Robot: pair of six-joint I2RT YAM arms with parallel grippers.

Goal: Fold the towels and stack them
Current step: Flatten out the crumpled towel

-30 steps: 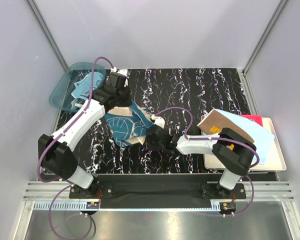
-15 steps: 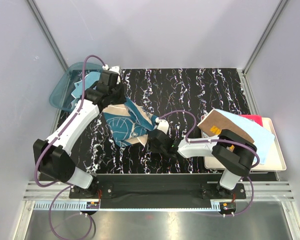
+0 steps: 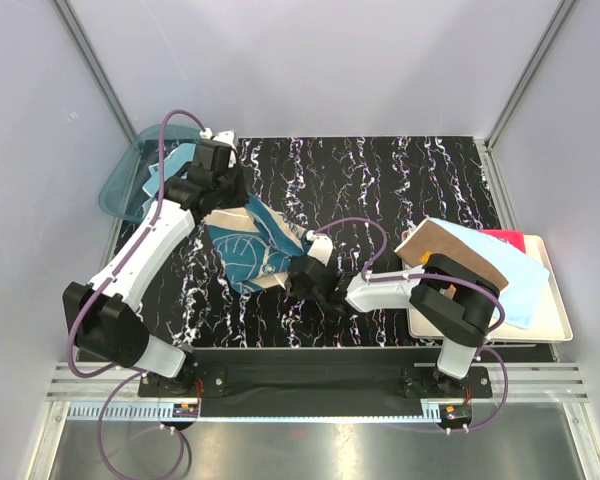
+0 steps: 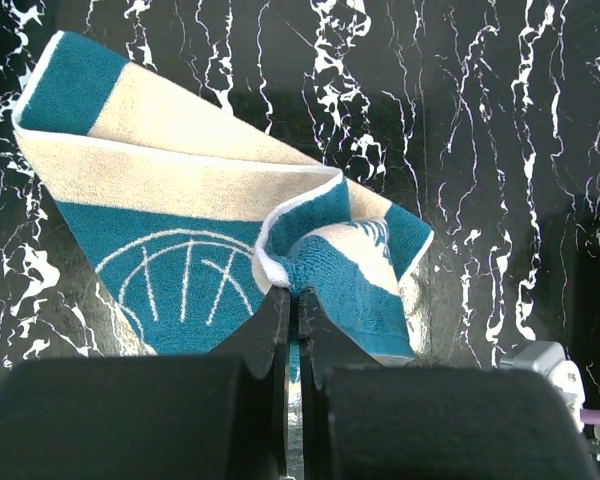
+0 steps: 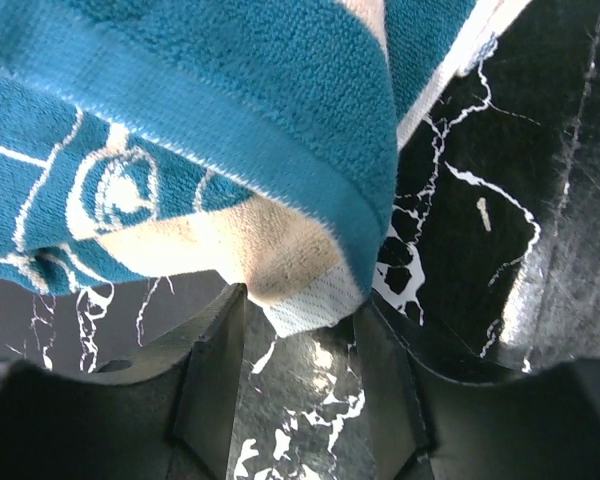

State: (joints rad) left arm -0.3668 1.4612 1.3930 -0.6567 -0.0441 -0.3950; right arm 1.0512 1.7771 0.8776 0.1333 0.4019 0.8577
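A teal towel with a white line pattern (image 3: 245, 250) lies crumpled on the black marbled table, left of centre. My left gripper (image 3: 232, 203) is shut on a bunched fold at its far edge, seen pinched at the fingertips (image 4: 293, 300) in the left wrist view, where the teal towel (image 4: 170, 270) spreads out beyond. My right gripper (image 3: 292, 272) is low at the towel's near right corner. Its jaws stand open (image 5: 298, 312), with the white-hemmed corner of the teal towel (image 5: 230, 100) hanging between the fingertips. Folded towels, light blue (image 3: 495, 268) over brown (image 3: 442, 245) and red (image 3: 507, 238), sit stacked at the right.
The stack rests on a cream tray (image 3: 552, 322) at the right edge. A translucent teal basket (image 3: 125, 190) at the far left holds a light blue cloth (image 3: 175, 165). Grey walls close in the table.
My right gripper has opened and stayed at the towel's near corner. My left gripper has drawn slightly back and left, pulling the towel with it.
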